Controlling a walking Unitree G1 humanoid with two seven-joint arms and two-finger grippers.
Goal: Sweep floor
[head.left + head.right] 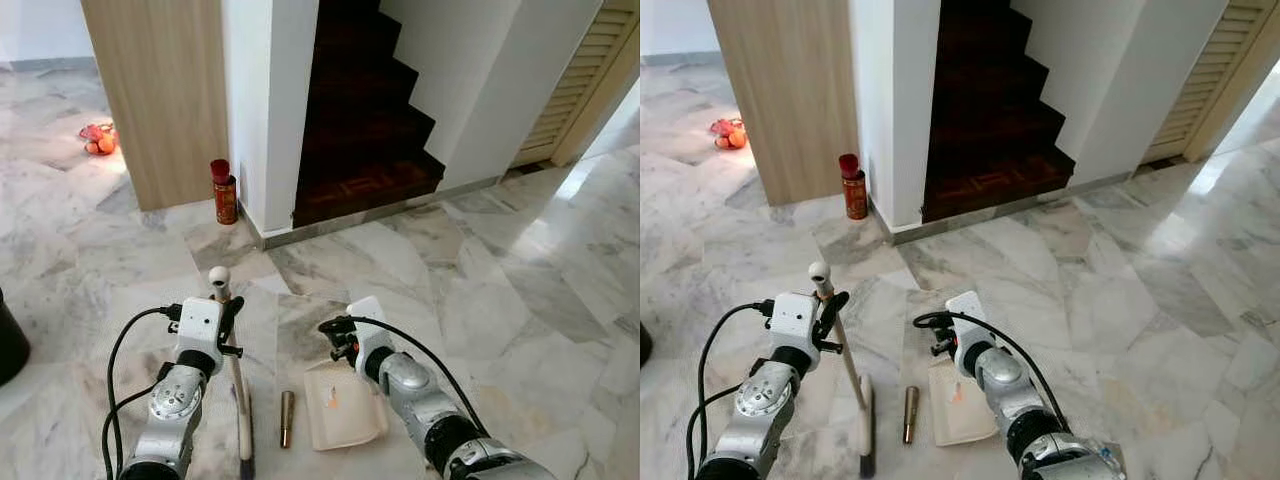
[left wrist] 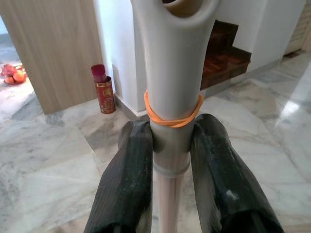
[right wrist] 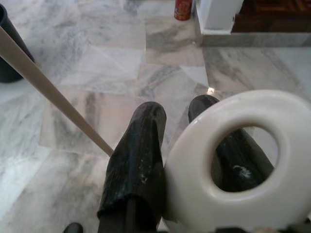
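My left gripper (image 1: 228, 315) is shut on the broom handle (image 2: 171, 97) near its top, where an orange rubber band circles the grey grip. The stick runs down to the broom head (image 1: 245, 445) on the marble floor. My right gripper (image 1: 338, 338) is shut on the white ring handle (image 3: 238, 165) of the cream dustpan (image 1: 343, 408), which lies flat on the floor to the right of the broom. A small brown cylinder (image 1: 286, 418) lies on the floor between broom head and dustpan.
A red can (image 1: 224, 193) stands at the foot of the white wall corner. Dark wooden stairs (image 1: 365, 120) rise ahead, and a wooden panel (image 1: 160, 90) stands at the left. A black object (image 1: 8, 345) sits at the left edge. Oranges (image 1: 98, 138) lie far left.
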